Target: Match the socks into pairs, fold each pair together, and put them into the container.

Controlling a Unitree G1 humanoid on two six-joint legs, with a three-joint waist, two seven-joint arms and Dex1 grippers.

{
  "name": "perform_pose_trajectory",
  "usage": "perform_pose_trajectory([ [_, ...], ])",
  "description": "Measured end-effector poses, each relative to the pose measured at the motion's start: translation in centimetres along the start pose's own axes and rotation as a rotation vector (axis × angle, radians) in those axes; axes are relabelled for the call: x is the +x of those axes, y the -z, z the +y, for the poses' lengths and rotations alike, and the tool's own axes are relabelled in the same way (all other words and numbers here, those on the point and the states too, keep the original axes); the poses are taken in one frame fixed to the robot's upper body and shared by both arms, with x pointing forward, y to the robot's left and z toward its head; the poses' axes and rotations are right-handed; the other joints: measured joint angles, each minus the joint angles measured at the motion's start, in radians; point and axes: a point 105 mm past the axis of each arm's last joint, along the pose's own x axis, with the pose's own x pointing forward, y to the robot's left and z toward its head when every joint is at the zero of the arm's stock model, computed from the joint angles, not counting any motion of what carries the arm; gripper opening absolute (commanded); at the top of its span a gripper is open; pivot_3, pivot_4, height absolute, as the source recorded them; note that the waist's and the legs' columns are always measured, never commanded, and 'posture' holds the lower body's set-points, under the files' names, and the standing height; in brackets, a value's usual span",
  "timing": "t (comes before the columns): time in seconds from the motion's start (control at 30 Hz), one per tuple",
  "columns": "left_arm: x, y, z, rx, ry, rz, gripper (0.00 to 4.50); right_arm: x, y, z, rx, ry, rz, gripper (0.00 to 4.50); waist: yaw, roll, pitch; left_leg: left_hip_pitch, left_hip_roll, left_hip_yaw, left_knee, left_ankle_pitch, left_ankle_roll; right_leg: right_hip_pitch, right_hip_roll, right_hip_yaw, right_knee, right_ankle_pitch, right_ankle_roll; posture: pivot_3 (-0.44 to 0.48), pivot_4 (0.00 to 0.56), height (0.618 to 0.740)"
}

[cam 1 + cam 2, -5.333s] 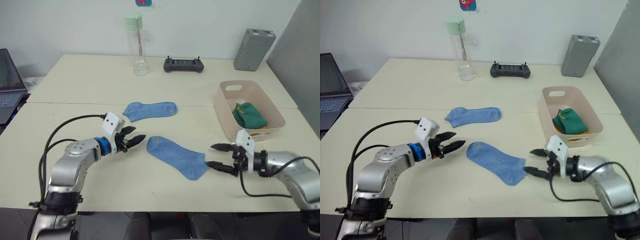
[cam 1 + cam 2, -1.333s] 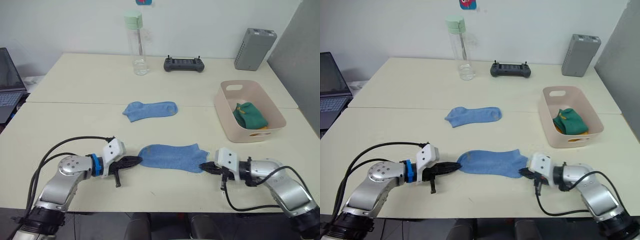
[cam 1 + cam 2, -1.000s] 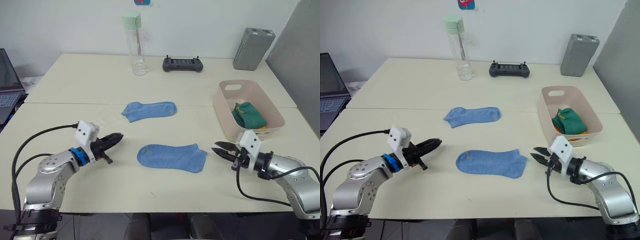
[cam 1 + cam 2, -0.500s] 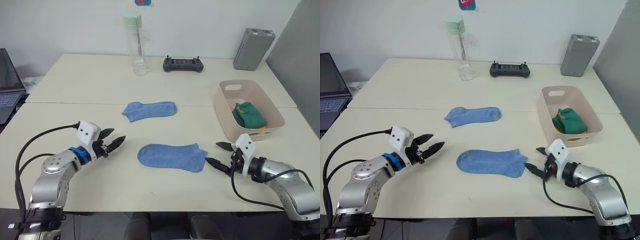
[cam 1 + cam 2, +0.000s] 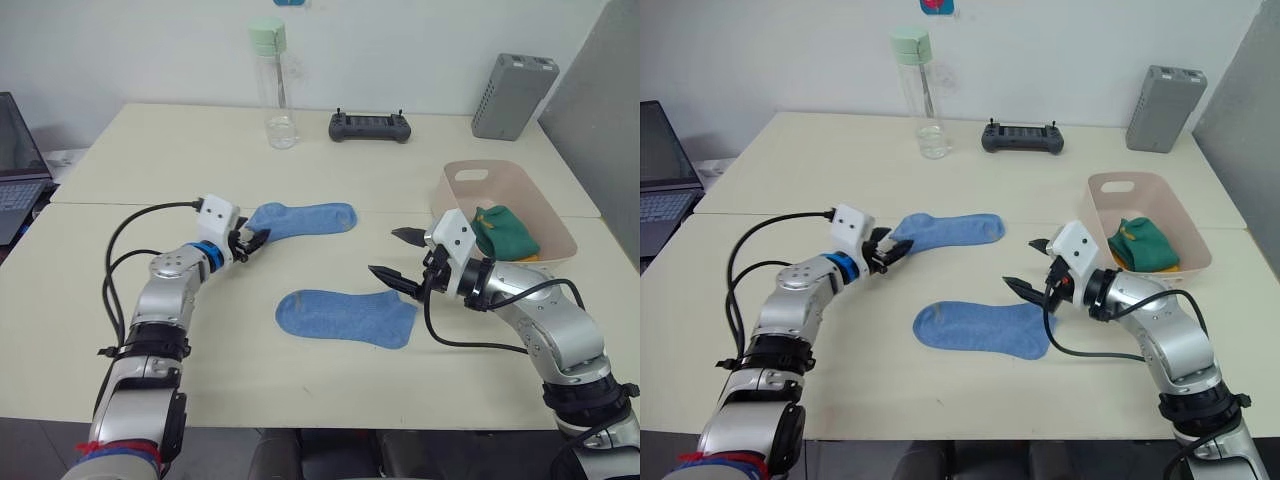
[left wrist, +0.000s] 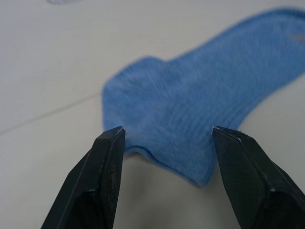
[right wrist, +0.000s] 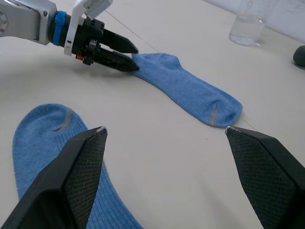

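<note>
Two light blue socks lie flat on the table, the far sock [image 5: 300,219] and the near sock [image 5: 345,316] in front of it. My left gripper [image 5: 256,241] is open and low at the far sock's left end. In the left wrist view that sock end [image 6: 190,109] lies between the spread fingers [image 6: 107,157]. My right gripper [image 5: 382,251] hangs open above the table, just right of the near sock's upper right end and holding nothing. The pink container [image 5: 515,188] stands at the right with a folded green pair [image 5: 505,232] inside and a bit of yellow [image 5: 528,257] beneath it.
A clear water bottle [image 5: 268,85], a black controller [image 5: 368,126] and a grey upright box [image 5: 512,96] stand along the table's far side. A laptop [image 5: 18,165] sits at the left edge. A seam runs across the table behind the far sock.
Both grippers have let go of the near sock's ends and opened. The left gripper has moved forward to the far sock's end. The right gripper has risen and moved forward.
</note>
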Motion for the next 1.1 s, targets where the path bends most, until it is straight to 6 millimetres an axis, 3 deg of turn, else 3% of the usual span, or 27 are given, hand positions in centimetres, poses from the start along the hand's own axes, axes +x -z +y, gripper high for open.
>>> perform_pose_trajectory([
  [0.03, 0.2, -0.2, 0.0, 0.014, 0.001, 0.007, 3.00, 0.0, 0.2, 0.2, 0.003, -0.007, 0.008, 4.26, 0.001, 0.000, 0.000, 0.000, 0.000, -0.001, 0.000, 0.000, 0.000, 0.000, 0.000, -0.001, 0.000, 0.000, 0.000, 0.000, 0.150, 0.740],
  [0.13, 0.5, -0.2, 0.3, 0.022, 0.000, 0.026, 2.42, 0.0, 0.0, 0.8, -0.003, -0.017, 0.006, 4.29, -0.001, 0.000, 0.000, 0.001, 0.000, -0.001, 0.001, 0.000, 0.000, 0.001, 0.000, 0.000, 0.000, -0.002, 0.004, 0.000, 0.150, 0.740],
  [0.4, 0.6, 0.1, 0.0, -0.065, 0.022, 0.033, 0.09, -0.1, 0.1, 0.7, 0.003, -0.008, 0.016, 4.29, -0.008, 0.000, 0.000, 0.002, 0.000, -0.001, 0.003, 0.001, 0.001, 0.002, 0.000, 0.000, 0.001, 0.000, 0.007, 0.000, 0.150, 0.740],
  [0.6, -0.6, 0.2, -0.7, -0.133, 0.059, 0.041, 0.04, -0.1, 0.1, 0.7, 0.000, -0.006, 0.015, 4.29, -0.008, 0.000, 0.000, 0.001, 0.000, 0.000, 0.002, 0.001, 0.001, 0.002, 0.000, 0.001, 0.000, 0.000, 0.007, 0.000, 0.150, 0.740],
  [0.7, -2.1, 0.2, -3.2, -0.223, 0.156, 0.049, 0.04, -0.1, 0.1, 0.6, -0.001, -0.002, 0.014, 4.29, -0.009, 0.000, 0.000, 0.001, 0.000, -0.001, 0.001, 0.001, 0.001, 0.002, 0.000, 0.000, 0.001, 0.002, 0.002, 0.000, 0.150, 0.740],
  [0.87, -4.1, -1.6, -10.1, -0.430, 0.377, 0.061, 0.04, -0.1, 0.1, 0.4, -0.007, 0.003, 0.007, 4.29, 0.000, 0.000, 0.000, 0.000, 0.000, -0.003, 0.002, 0.001, 0.001, 0.002, 0.000, -0.002, 0.000, -0.001, 0.005, 0.000, 0.150, 0.740],
  [1.0, -5.2, -3.5, -12.2, -0.433, 0.433, 0.054, 0.04, -0.2, 0.4, 0.0, -0.017, 0.012, 0.016, 4.29, -0.008, 0.000, 0.000, 0.002, 0.000, -0.003, 0.003, 0.001, 0.001, 0.003, 0.000, 0.000, 0.000, 0.000, 0.007, 0.000, 0.150, 0.740],
  [1.1, -5.9, -3.3, -13.0, -0.421, 0.441, 0.084, 0.04, -0.2, 0.9, -0.3, -0.019, 0.017, 0.027, 4.29, -0.014, 0.000, 0.000, 0.003, 0.000, -0.003, 0.003, 0.001, 0.001, 0.003, 0.000, 0.001, 0.001, 0.001, 0.007, 0.000, 0.150, 0.740],
])
